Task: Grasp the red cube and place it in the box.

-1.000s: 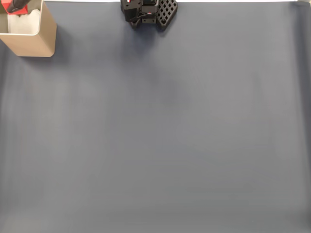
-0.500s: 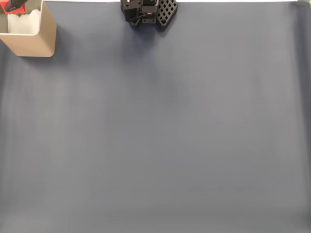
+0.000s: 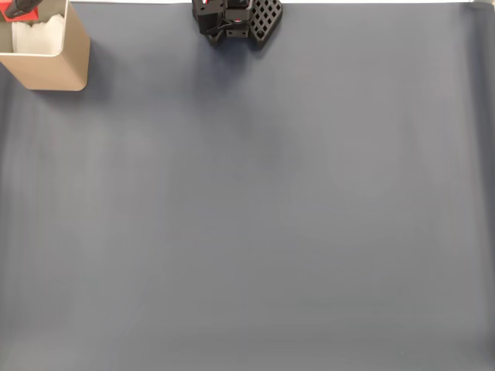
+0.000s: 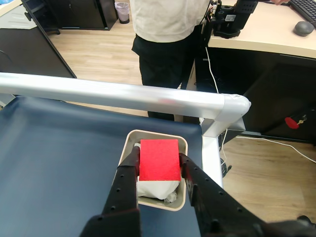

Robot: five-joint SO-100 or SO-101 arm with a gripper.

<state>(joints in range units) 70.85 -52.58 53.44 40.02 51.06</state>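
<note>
The red cube [image 4: 159,160] sits clamped between the two black fingers [image 4: 127,175] of the gripper [image 4: 158,160], directly above the open mouth of the box [image 4: 183,197]. In the wrist view its upper face is flat, plain and matte, with crisp straight edges, and each finger presses against one side of it, so the jaws are closed only as far as the cube's width. Below it, white crumpled padding [image 4: 153,188] shows inside the box, whose thin tan wall curves in rounded corners. In the fixed view the cube [image 3: 14,9] is a red patch at the top left corner, partly covered by a dark finger, over the box [image 3: 54,71] with its smooth cardboard-coloured sides and the white padding [image 3: 42,39] within.

The box stands on a dark blue-grey mat [image 3: 255,216] in the corner of the table: in the wrist view it lies close to the white rounded rail [image 4: 113,94] and its corner post [image 4: 217,128], so little surface is left between the box and those two table edges. On the other sides the mat stretches away broad and bare, with faint soft creases in its surface; in the fixed view it runs open to the right and bottom edges. At the top edge of that view sits the black arm base [image 3: 232,19], with a perforated, grid-like housing.

Beyond the rail, a person [image 4: 168,34] in a light top and dark trousers stands on a pale wooden floor [image 4: 98,49], beside a desk [image 4: 266,34] carrying dark equipment.
</note>
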